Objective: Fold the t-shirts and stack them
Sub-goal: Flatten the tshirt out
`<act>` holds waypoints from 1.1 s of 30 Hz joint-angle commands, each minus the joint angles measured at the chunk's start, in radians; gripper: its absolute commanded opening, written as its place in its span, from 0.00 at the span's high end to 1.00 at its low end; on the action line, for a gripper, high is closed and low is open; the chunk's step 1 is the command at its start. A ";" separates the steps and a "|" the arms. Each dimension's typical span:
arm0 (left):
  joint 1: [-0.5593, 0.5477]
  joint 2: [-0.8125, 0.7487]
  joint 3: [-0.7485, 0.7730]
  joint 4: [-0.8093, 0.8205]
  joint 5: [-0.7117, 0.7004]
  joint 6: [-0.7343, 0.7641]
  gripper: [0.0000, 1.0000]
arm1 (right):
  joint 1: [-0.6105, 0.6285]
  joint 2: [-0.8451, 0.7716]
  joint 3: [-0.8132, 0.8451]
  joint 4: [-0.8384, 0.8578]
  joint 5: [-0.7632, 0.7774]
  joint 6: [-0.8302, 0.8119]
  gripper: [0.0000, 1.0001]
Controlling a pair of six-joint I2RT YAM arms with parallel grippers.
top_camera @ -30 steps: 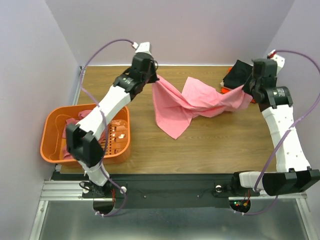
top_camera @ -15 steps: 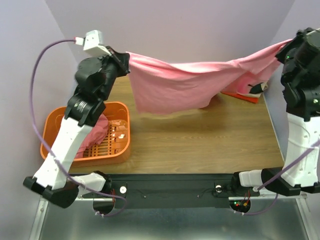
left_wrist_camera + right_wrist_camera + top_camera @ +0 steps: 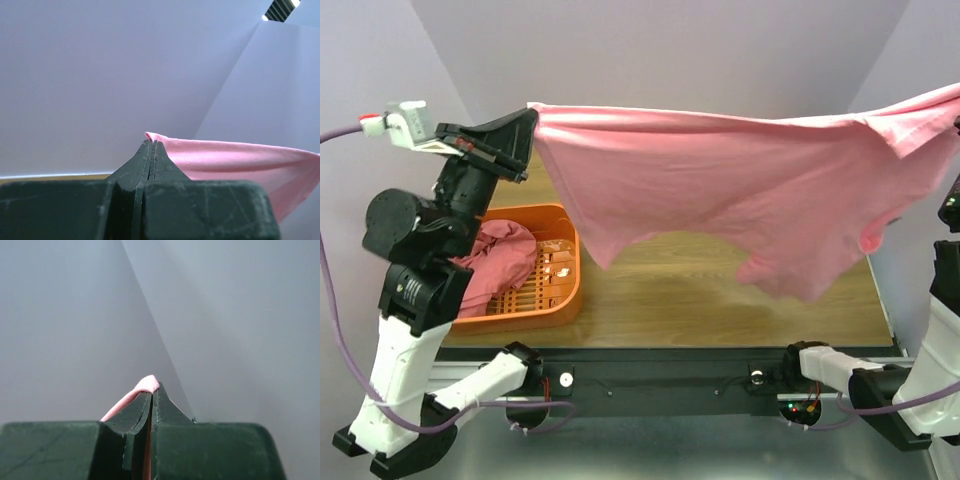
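Observation:
A light pink t-shirt (image 3: 750, 190) hangs stretched wide in the air between both arms, high above the table. My left gripper (image 3: 532, 118) is shut on its left corner; the pink cloth (image 3: 235, 157) shows past the closed jaws (image 3: 151, 144). My right gripper (image 3: 152, 388) is shut on the right corner, a pink fold (image 3: 137, 391) pinched at the tips; in the top view the gripper itself is off the right edge. A darker rose t-shirt (image 3: 490, 262) lies bunched in the orange basket (image 3: 565, 290). The folded black, beige and red-orange shirts are hidden behind the hanging cloth.
The orange slotted basket sits at the table's left front. The wooden table (image 3: 720, 300) shows below the shirt. Purple walls (image 3: 720, 50) close in the back and sides.
Both arms have risen and spread apart, lifting the pink shirt off the table and stretching it wide and high. It now covers the back right of the table.

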 commanded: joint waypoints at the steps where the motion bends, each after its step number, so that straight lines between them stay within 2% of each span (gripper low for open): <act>1: 0.000 0.096 -0.009 0.018 0.092 0.009 1.00 | -0.010 0.063 -0.068 0.076 -0.018 0.005 1.00; 5: 0.000 0.260 -0.003 -0.004 0.176 -0.009 1.00 | -0.010 0.128 -0.190 0.078 -0.099 0.073 1.00; 9: 0.003 0.384 0.037 -0.021 0.117 0.000 1.00 | -0.010 0.227 -0.252 0.079 -0.153 0.133 1.00; 14: 0.018 0.535 0.135 -0.054 0.039 0.029 1.00 | -0.010 0.350 -0.240 0.090 -0.187 0.159 1.00; 18: 0.040 0.619 0.294 -0.125 0.014 0.029 1.00 | -0.010 0.379 -0.189 0.093 -0.190 0.139 1.00; 21: 0.046 0.635 0.353 -0.145 -0.003 0.043 1.00 | -0.010 0.360 -0.166 0.094 -0.185 0.121 0.99; 26: 0.054 0.581 0.364 -0.110 0.023 0.064 1.00 | -0.010 0.288 -0.163 0.096 -0.190 0.104 1.00; 31: 0.054 0.486 0.321 -0.052 0.061 0.083 1.00 | -0.010 0.205 -0.151 0.094 -0.191 0.105 0.99; 33: 0.054 0.420 0.277 -0.018 0.116 0.087 1.00 | -0.010 0.162 -0.135 0.096 -0.185 0.096 1.00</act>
